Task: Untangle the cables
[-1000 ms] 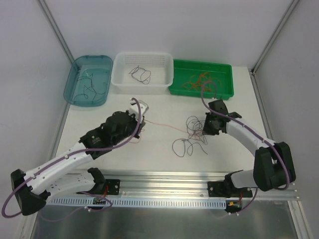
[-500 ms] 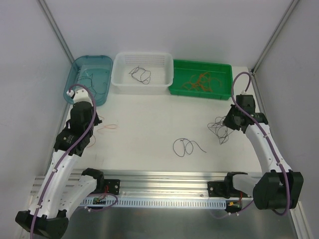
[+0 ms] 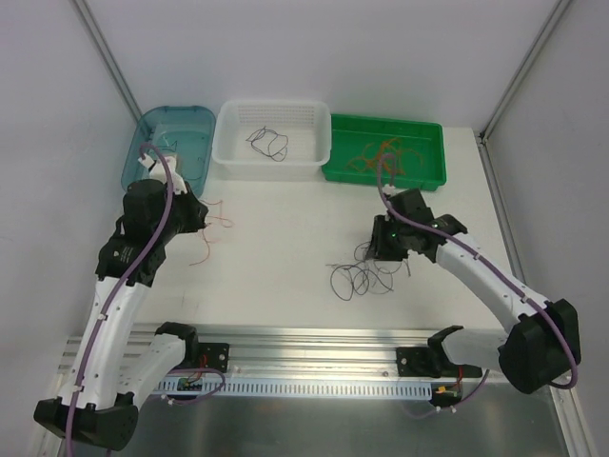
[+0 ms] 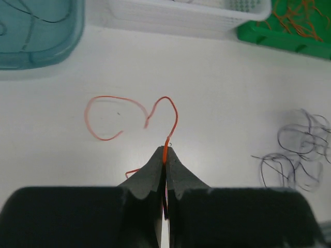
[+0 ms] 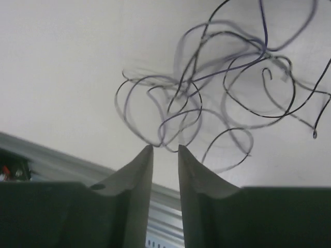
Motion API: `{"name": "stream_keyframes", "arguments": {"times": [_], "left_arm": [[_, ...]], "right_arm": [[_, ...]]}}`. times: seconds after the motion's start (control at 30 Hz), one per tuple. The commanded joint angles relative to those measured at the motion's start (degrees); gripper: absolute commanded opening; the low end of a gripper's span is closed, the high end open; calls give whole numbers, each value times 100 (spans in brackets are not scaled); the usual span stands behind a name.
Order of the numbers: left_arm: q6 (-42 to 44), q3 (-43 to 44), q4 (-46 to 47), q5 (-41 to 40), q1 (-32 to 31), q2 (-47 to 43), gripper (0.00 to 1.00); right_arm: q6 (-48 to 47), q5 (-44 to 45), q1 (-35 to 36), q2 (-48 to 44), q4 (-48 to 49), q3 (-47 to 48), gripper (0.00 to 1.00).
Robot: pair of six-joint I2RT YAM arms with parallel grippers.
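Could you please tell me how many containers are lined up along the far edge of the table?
3: a teal tray at the far left, a white basket in the middle, and a green tray on the right. None seems hidden.

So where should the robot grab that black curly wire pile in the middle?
Probably the outer loop at the left edge of the dark wire tangle, not the crossed-over middle. The wires lie flat on the table, so come straight down from above, a pincer finger either side of that strand. It sticks out alone, so less should snag.
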Motion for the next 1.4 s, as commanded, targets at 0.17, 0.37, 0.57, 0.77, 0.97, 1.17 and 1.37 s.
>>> {"name": "stream_keyframes", "arguments": {"times": [0.17,0.37,0.57,0.77,0.97,1.17,1.37], "left_arm": [[669,346,404,3003,-344,197,0],[1021,557,404,3180,-1433,531,0],[995,961,413,3039,-2005,918,0],[1004,1225,465,3249,-2427,1138,0],[1224,1111,474,3391,-2919,1164,0],[1276,1182,483,3417,-2981,1164,0],[1355,1226,483,3356,-2990,1278,0]], "right_arm": [[-554,-349,1288,-133,17,747,56],[-1608,-1254,1578,-573,289,1231,69],[-2163,-2072,1930,-714,939,1407,82],[-2357,-2354,2141,-486,1423,1451,88],[-2497,-2248,2168,-336,1898,1345,89],[-2576,-2081,2203,-99,1854,1381,87],[-2559,-2477,2361,25,1863,1293,62]]}}
